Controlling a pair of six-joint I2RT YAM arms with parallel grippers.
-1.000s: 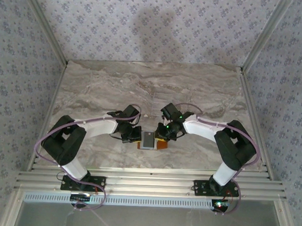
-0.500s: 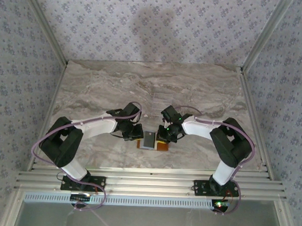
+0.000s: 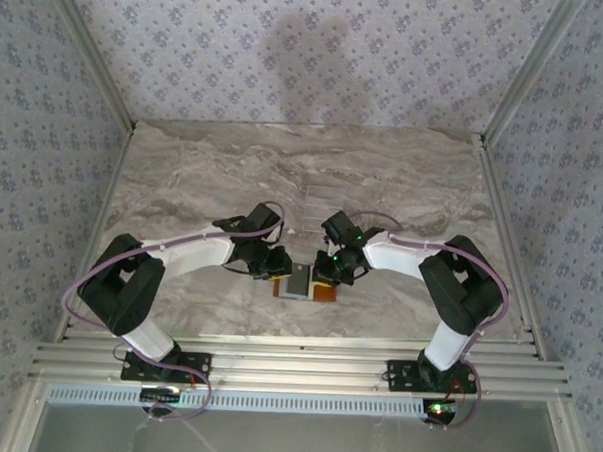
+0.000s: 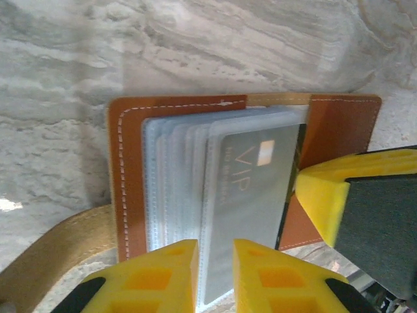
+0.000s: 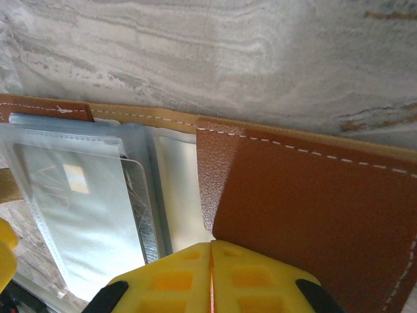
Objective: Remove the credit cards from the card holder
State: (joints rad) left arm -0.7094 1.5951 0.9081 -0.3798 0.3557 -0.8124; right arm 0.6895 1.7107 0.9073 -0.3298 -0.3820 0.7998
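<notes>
1. Since a second ago the left gripper (image 3: 277, 264) has slid rightward up to the card holder (image 3: 324, 293), and its fingers, then together, have parted a little; the right arm's elbow has drawn in slightly.
2. On the left, the left arm reaches across the marble table (image 3: 184, 171) to the holder's left edge, near the front middle of the table between the two arms.
3. In the left wrist view the left gripper (image 4: 215, 251) is slightly released: its yellow fingertips (image 4: 163, 274) stand a narrow gap apart, and the near edge of the topmost sleeve runs into that gap. Nothing is clamped.
4. The card holder (image 4: 130, 169) lies open and flat, brown with white stitching, a tan strap (image 4: 58, 248) curling out from its left side.
5. A fan of clear sleeves (image 4: 163, 176) lies over its left half.
6. The silvery card (image 4: 251, 189), marked VIP, is in the topmost sleeve, inside the holder; a dark edge shows just beside it on the right.
7. From the right wrist, the same silvery card (image 5: 78, 202) lies left of the brown right flap (image 5: 293, 195).
8. The right gripper (image 5: 210, 251) is clenched, its fingers meeting in a thin seam, tips against that flap's corner. Whether it pinches the leather I cannot tell.
</notes>
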